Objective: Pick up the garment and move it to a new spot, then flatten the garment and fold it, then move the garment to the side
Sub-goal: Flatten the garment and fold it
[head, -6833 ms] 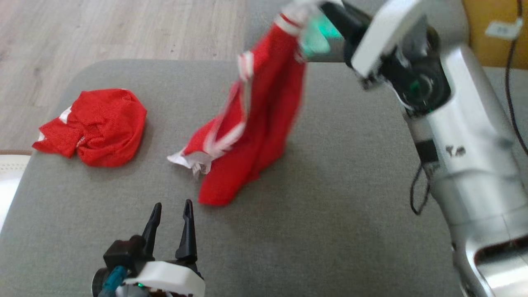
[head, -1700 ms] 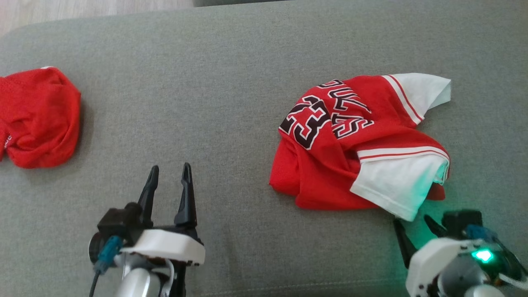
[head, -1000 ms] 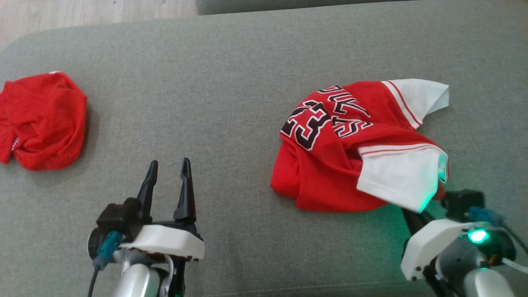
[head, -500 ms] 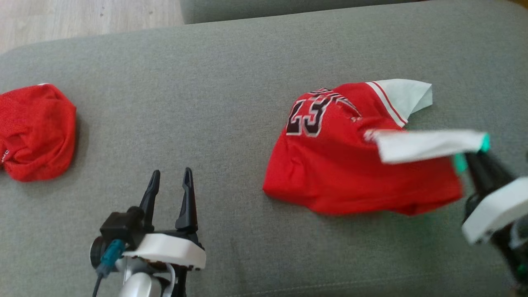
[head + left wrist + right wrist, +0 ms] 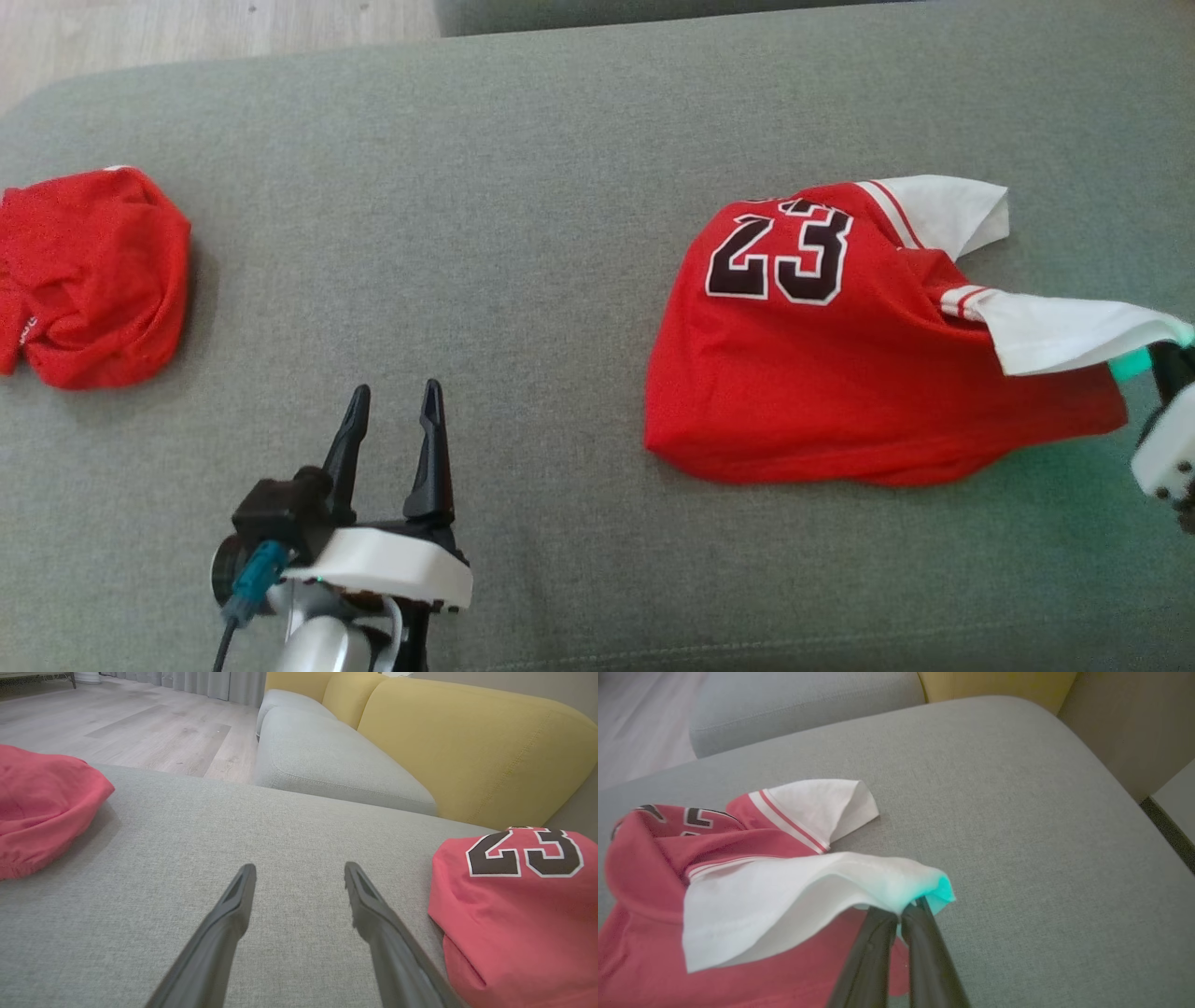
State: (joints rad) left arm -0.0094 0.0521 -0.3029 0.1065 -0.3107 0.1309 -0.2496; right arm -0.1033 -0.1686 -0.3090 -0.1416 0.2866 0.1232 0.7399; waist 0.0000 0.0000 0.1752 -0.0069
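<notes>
The garment (image 5: 840, 373), a red jersey w/ "23" facing up, is spread on the right half of the grey seat cushion (image 5: 523, 233). Its near sleeve (image 5: 1064, 331), white, is clamped at the tip by the right tool (image 5: 901, 914), fingers pressed together on the cloth. The sleeve is held stretched out to the right, lifted off the red body. The far sleeve (image 5: 952, 210), also white, lies on the cushion at the far side.

The cushion's rounded right edge is seen well beyond the right tool in the right wrist view, w/ a dark gap past it; a broad bare stretch is left on that side. The far edge runs along the top of the head view, curving down at the upper-left corner. The front seam is seen at the bottom.

A wide bare stretch of grey fabric is left btwn the garment and a second red garment (image 5: 93, 275), bunched at the left edge. The left tool (image 5: 395, 387) is held over that stretch, fingers apart w/ nothing btwn them, well clear of both garments.

Beyond the far edge, a pale wood floor (image 5: 187, 28), a neighbouring grey cushion (image 5: 327, 765) and a yellow backrest (image 5: 467, 742) are seen.
</notes>
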